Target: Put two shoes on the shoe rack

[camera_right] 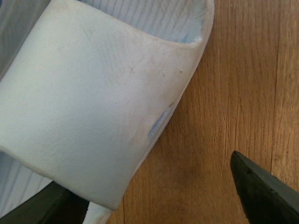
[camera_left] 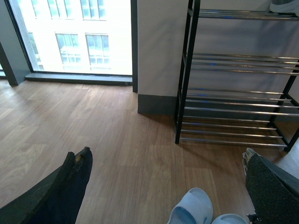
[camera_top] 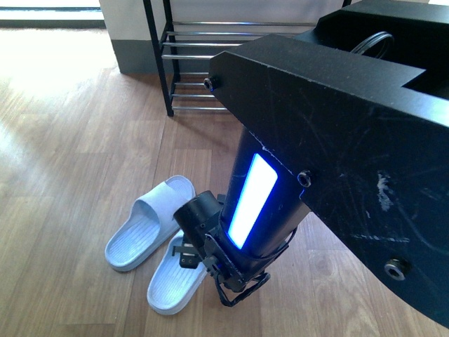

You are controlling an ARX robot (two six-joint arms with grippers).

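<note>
Sandal between parted right fingers, shoe rack beyond parted, empty left fingers.

In the front view the right arm hid most of the shoe rack and the nearer sandal's front half. The left wrist view's edge cut off a shoe on the top shelf, leaving only a pale sliver.

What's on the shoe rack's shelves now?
Lower shelves of the shoe rack show bare chrome bars; a pale object, cropped, rests on top. The right arm hides part in front view.
</note>
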